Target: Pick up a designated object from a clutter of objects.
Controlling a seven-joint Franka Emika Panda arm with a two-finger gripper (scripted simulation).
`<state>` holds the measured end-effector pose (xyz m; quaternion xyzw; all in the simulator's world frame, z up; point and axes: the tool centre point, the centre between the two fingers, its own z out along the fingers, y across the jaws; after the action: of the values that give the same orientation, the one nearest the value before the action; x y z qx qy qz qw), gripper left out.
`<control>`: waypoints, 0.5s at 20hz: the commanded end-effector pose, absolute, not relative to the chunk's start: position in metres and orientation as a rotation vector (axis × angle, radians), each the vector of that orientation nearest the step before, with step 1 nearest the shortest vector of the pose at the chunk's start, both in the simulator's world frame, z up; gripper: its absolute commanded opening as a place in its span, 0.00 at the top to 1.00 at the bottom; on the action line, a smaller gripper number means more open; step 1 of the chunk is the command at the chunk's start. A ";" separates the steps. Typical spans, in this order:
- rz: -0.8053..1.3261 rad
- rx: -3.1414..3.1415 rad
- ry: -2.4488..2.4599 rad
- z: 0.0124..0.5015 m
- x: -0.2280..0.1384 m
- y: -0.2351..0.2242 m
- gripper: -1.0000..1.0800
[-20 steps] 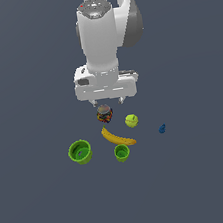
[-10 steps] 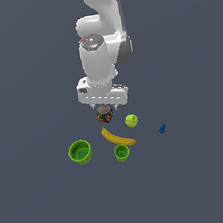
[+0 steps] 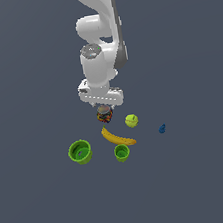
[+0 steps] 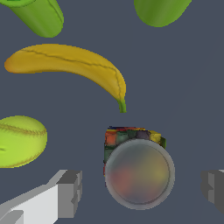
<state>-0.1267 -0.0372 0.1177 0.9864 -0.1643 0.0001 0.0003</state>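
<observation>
While the gripper (image 4: 141,188) is straddling the boxy item (image 4: 131,140) with fingers (image 4: 70,192) spread, seemingly untouching, an off-centre closing risks nudging it toward the banana (image 4: 70,65).

The white arm reaches down from above, wrist vertical, with the gripper (image 3: 103,106) pointing straight at the floor. In the wrist view its two fingers (image 4: 70,192) stand spread wide, one on either side, with a clear gap to what lies between them. Neither pad touches anything; nothing is held.
</observation>
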 end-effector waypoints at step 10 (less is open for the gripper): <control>-0.001 3.092 -0.553 0.107 -0.138 -0.039 0.04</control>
<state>-0.1378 -0.0391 0.1080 0.9844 -0.1761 -0.0002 0.0000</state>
